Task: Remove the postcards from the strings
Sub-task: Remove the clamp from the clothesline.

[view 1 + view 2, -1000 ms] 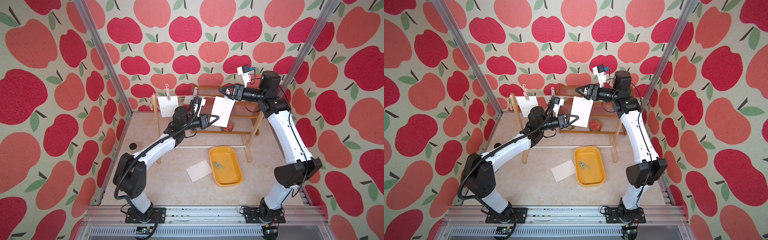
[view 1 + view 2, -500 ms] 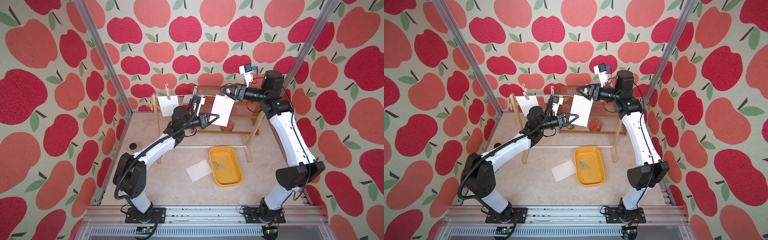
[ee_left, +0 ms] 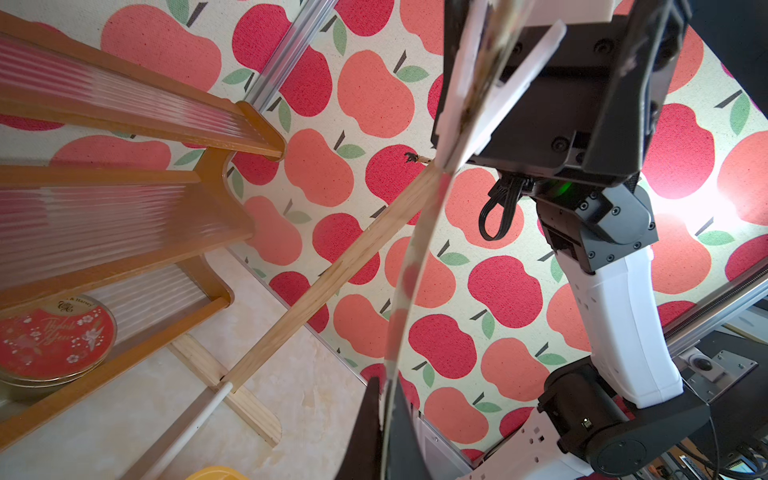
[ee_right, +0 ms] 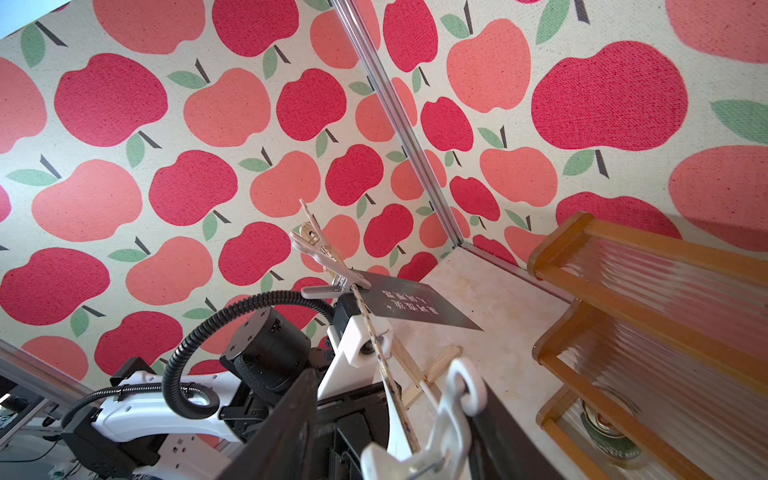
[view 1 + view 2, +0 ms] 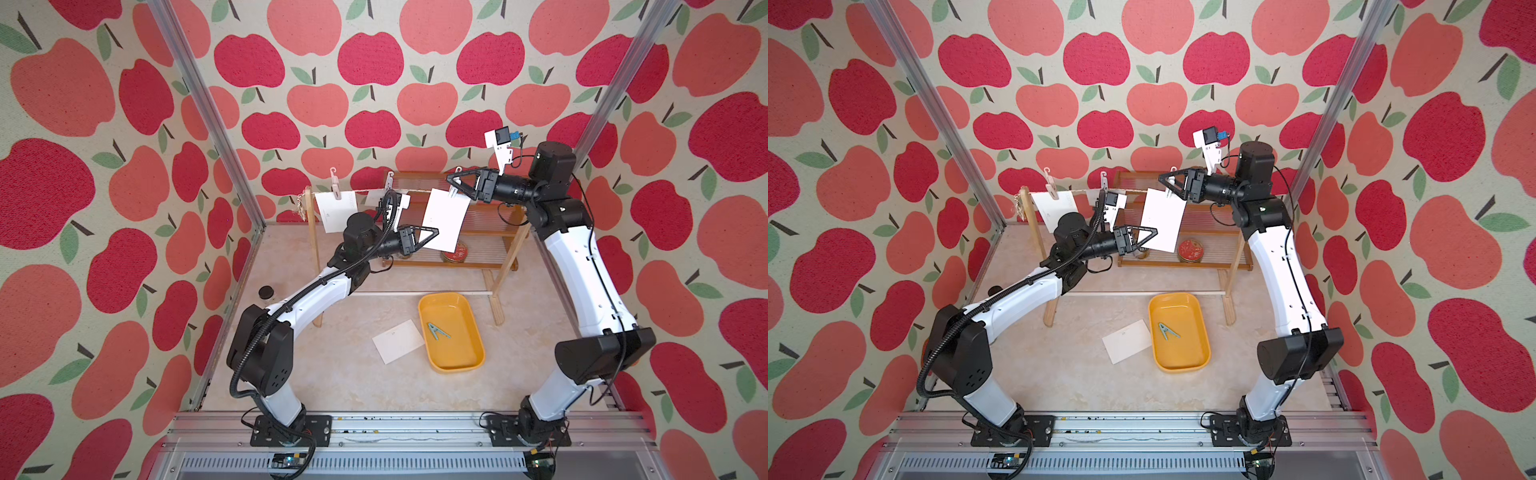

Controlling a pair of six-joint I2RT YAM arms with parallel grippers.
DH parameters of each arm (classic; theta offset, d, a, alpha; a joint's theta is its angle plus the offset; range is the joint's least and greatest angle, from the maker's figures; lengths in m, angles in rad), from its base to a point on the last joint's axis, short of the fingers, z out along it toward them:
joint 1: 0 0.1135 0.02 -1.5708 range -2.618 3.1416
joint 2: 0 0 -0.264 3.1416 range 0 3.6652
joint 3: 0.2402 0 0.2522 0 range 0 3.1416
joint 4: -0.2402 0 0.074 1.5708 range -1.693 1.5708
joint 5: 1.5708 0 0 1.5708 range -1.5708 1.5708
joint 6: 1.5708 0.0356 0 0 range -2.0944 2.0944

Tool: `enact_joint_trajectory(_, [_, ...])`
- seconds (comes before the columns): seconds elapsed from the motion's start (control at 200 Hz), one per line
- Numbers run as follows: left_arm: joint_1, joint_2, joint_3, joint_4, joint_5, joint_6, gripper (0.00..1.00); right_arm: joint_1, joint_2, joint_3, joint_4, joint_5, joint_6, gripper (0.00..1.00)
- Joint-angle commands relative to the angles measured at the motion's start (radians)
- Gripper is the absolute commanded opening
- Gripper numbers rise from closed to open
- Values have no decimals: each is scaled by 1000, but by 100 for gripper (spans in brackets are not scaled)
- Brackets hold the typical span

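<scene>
Narrowing since a second ago, the right gripper (image 5: 453,186) straddles the white plastic peg (image 4: 446,428) pinning the card (image 5: 444,220) to the twisted string (image 5: 365,191) at upper centre. Whether it yet squeezes the peg cannot be told, while the left gripper (image 5: 434,232) stays pressed together on that card's lower corner. One loose card (image 5: 397,340), thin matte paper, lies flat on the floor beside the glossy yellow tray (image 5: 446,294) holding a green peg (image 5: 437,331); three rectangular cards, this one included, remain hung.

String (image 5: 365,191) taut across far side. Left postcard (image 5: 330,212) hangs pinned. Tilted postcard (image 5: 444,220) pinned mid-string. Loose postcard (image 5: 398,340) lies flat, nearer.
</scene>
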Motion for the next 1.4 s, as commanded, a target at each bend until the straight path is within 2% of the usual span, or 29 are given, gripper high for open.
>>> enact_joint_trajectory(0.0, [6,15,-2,46,19,-19,0,-1,-28,-17,23,4,4,54])
enact_joint_trajectory(0.19, [7,17,-2,51,22,-23,0,1,-23,-15,37,10,9,48])
enact_joint_trajectory(0.35, [7,18,-3,51,22,-24,0,6,-15,-5,40,5,12,36])
enact_joint_trajectory(0.56, [7,23,-1,51,22,-27,0,7,-13,0,32,8,8,31])
enact_joint_trajectory(0.955, [7,26,-1,52,22,-29,0,8,-8,19,11,15,0,28])
enact_joint_trajectory(1.396, [-15,27,-10,4,16,8,0,10,-45,31,-21,144,-18,27])
